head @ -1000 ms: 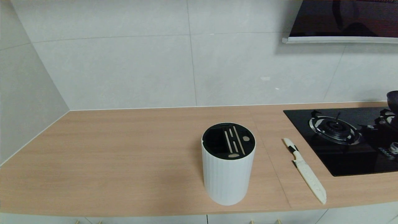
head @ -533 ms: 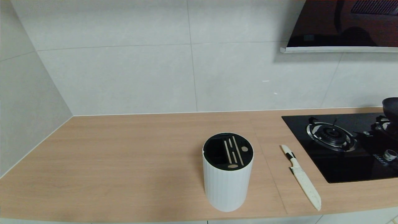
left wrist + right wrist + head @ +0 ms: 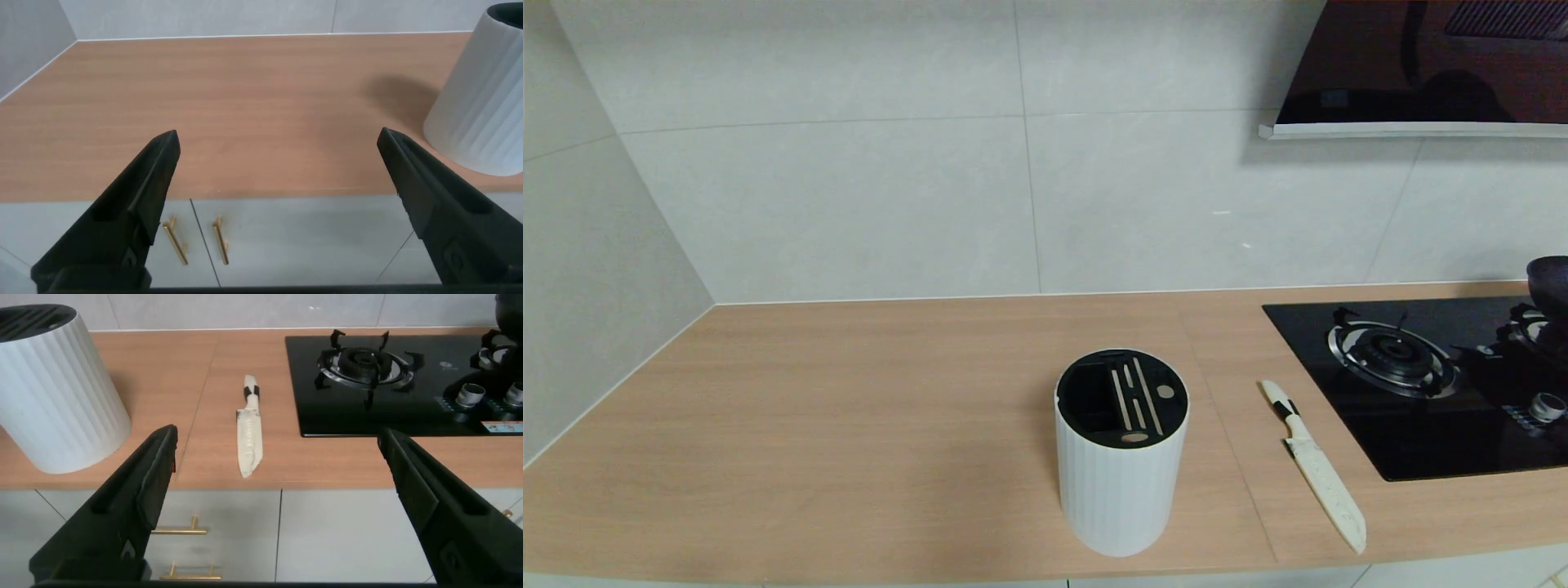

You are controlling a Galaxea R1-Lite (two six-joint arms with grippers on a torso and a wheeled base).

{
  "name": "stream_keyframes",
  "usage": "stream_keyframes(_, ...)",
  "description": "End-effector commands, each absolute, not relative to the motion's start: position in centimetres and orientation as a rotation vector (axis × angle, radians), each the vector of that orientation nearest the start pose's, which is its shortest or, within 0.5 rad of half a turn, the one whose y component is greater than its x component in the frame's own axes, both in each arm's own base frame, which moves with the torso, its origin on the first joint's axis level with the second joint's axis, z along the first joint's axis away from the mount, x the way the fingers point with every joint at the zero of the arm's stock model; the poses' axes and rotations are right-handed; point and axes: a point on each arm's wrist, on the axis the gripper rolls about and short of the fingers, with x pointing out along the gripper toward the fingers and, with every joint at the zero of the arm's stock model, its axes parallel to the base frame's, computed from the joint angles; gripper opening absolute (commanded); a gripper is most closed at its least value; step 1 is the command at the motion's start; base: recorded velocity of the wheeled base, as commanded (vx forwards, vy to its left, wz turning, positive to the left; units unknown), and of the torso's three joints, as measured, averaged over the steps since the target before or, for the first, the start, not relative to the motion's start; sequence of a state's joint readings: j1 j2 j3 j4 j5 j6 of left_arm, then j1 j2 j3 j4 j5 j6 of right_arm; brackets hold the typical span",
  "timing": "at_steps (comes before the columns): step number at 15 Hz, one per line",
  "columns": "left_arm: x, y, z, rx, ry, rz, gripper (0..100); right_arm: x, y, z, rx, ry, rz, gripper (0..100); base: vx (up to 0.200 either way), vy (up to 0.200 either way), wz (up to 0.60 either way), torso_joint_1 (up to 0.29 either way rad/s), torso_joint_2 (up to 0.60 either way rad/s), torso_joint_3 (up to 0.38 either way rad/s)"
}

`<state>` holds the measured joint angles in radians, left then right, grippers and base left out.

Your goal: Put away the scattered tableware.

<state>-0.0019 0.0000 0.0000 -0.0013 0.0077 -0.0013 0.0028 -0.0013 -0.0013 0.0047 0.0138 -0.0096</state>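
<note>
Nothing has shifted; knife (image 3: 1313, 467) lies near holder (image 3: 1119, 490), left end effector (image 3: 278, 139) and right end effector (image 3: 278, 434) spread wide, empty.

Desk inventory, as you had it:
1. Knife block (image 3: 1121, 465): stood upright on the desk (image 3: 849, 425), right of centre, near the front edge.
2. Knife (image 3: 1312, 464): lay flat on the desk to the block's right, apart from it, between block and hob (image 3: 1421, 433), with its tip toward the front edge.
3. Hob: set into the desk at the far right, with a vessel (image 3: 1550, 282) over its rightmost burner.
4. Hood (image 3: 1421, 73): hung on the wall above the hob.
5. Cabinet handles (image 3: 219, 241): sat below the desk's front edge.
</note>
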Motion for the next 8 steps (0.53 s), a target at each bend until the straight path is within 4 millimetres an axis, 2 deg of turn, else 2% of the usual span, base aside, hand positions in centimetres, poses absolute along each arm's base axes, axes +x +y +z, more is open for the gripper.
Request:
stream_keyframes(1,-2.3,0.0,7.6,-0.002,-0.002,0.008,100,-2.3,0.0,7.5,-0.012,0.003,0.018,100,0.0,0.0,0.0,0.0,0.0,0.0)
stream_keyframes(4,-2.3,0.0,7.6,-0.002,-0.002,0.008,100,-2.3,0.0,7.6,-0.032,-0.002,0.017,100,0.0,0.0,0.0,0.0,0.0,0.0)
stream_keyframes(5,-2.3,0.0,7.6,-0.002,-0.002,0.008,100,-2.5,0.0,8.7,-0.025,-0.075,0.021,100,0.0,0.0,0.0,0.0,0.0,0.0)
stream_keyframes(6,-2.3,0.0,7.6,-0.002,-0.002,0.006,100,-3.2,0.1,11.1,-0.015,-0.192,0.054,100,0.0,0.0,0.0,0.0,0.0,0.0)
stream_keyframes(8,-2.3,0.0,7.6,-0.002,-0.002,0.006,100,-3.0,0.2,12.3,-0.017,-0.142,0.123,100,0.0,0.0,0.0,0.0,0.0,0.0)
